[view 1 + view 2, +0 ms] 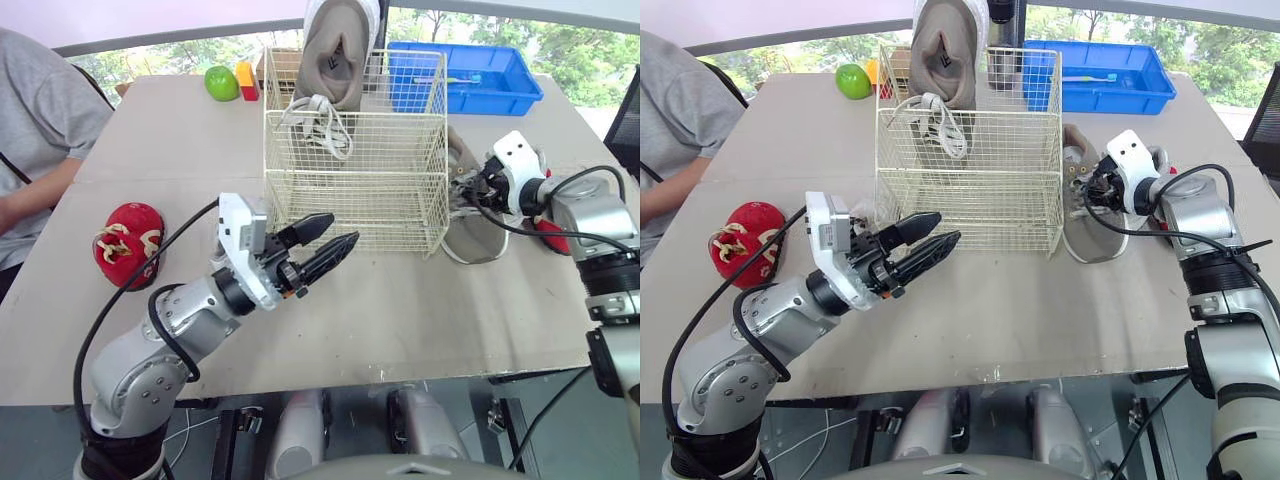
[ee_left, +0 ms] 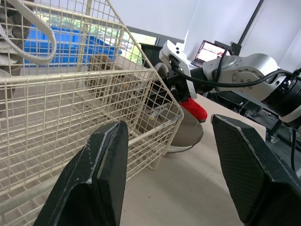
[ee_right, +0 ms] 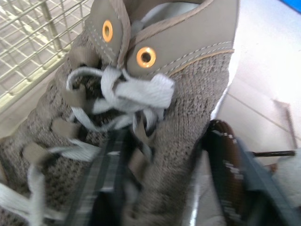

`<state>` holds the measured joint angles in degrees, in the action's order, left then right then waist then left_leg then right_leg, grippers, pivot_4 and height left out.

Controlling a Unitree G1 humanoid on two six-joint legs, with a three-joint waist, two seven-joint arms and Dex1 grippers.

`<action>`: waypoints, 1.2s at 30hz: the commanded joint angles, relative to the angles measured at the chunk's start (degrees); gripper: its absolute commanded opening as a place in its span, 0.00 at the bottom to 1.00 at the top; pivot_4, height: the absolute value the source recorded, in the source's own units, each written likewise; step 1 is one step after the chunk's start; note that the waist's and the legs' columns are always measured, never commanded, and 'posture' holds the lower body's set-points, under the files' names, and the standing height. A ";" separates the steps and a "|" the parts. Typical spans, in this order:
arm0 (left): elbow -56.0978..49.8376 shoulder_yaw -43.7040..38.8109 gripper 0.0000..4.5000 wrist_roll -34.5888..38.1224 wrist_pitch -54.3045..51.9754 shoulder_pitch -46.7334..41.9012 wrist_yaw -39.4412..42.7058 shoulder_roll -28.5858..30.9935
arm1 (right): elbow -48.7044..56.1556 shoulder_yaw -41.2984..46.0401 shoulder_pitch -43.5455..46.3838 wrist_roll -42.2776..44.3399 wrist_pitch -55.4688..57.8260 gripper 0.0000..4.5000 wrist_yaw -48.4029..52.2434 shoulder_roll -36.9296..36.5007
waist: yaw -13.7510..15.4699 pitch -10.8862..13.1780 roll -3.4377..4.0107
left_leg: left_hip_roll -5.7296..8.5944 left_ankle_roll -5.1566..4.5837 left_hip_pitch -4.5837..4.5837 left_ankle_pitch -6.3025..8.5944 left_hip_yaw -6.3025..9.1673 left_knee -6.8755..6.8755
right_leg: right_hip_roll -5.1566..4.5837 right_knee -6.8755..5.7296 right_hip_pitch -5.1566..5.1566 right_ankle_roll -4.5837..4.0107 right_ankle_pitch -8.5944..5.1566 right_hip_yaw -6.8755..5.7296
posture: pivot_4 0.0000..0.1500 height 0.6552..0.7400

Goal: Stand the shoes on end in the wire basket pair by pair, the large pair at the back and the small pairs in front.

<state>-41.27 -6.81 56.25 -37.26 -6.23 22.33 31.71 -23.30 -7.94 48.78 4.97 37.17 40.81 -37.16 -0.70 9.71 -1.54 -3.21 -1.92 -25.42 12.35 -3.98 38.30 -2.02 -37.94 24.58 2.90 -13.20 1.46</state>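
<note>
Left arm (image 1: 150, 350): comes up over the table's (image 1: 420, 320) near edge, left of centre. Elbow bent, forearm angled up toward the far right. Left gripper (image 1: 341, 229) hangs above the tabletop, fingers (image 2: 101, 174) spread wide with nothing between them.

Right arm (image 1: 590, 215): in from the right edge, forearm about level, pointing left. Right gripper (image 1: 468, 190) sits low, one finger on each side of the grey shoe's (image 1: 470, 238) upper, closing on it.
</note>
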 commanded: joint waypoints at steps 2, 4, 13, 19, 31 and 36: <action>-2.82 -0.46 0.69 0.29 0.62 -0.97 -1.04 0.02 | 7.44 1.40 -2.85 0.89 5.45 0.08 1.78 -2.04 | 0.05 0.00 0.00 | 0.00 0.00 0.00 0.00 0.01 0.00 | 0.00 -0.01 0.00 0.00 0.00 0.00 | 1.00 1.00; -3.08 -0.12 0.69 0.39 0.53 -1.04 -1.42 -0.12 | 11.99 2.29 -4.93 2.50 7.79 0.01 4.17 -4.11 | 0.38 0.00 0.00 | 0.00 0.00 -0.03 0.00 0.02 -0.01 | -0.01 0.01 0.01 0.01 0.00 -0.02 | 1.00 1.00; -2.52 0.74 0.69 0.19 0.74 -1.53 -0.84 -0.14 | 21.26 4.39 -10.40 2.68 13.25 0.50 2.80 -8.38 | 0.78 0.01 0.01 | 0.00 0.00 -0.09 0.00 0.08 -0.03 | -0.02 0.07 0.03 -0.01 -0.02 -0.09 | 1.00 1.00; -2.08 1.22 0.69 -1.12 1.39 -0.70 0.65 -0.24 | 30.19 6.52 -14.91 2.98 17.25 0.50 1.34 -12.05 | 1.77 0.01 0.01 | 0.02 0.00 -0.12 0.00 0.07 0.00 | -0.04 0.09 0.03 -0.02 -0.02 -0.10 | 1.00 1.00; -2.14 1.57 0.69 -1.40 1.27 -0.93 0.52 -0.68 | 32.52 7.93 -12.32 6.31 19.91 0.50 0.95 -13.54 | 1.43 0.02 0.02 | 0.05 0.00 -0.15 0.00 0.08 0.02 | -0.08 0.08 0.05 -0.21 -0.13 -0.11 | 1.00 1.00; -2.91 2.22 0.69 -2.04 1.34 -0.40 0.60 -0.72 | 30.93 8.24 -9.21 5.56 15.91 0.50 -1.57 -11.11 | 1.40 0.03 0.03 | 0.05 0.00 -0.15 0.00 0.08 0.02 | -0.06 0.07 0.07 -0.20 -0.13 -0.09 | 1.00 1.00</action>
<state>-42.04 -4.31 54.18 -37.03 -6.59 22.40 31.02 7.37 -1.48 37.80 11.39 54.56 40.36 -47.65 0.70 9.73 -1.52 -3.16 -1.93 -25.58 12.35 -3.90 38.32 -2.08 -37.87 24.65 2.70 -13.33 1.36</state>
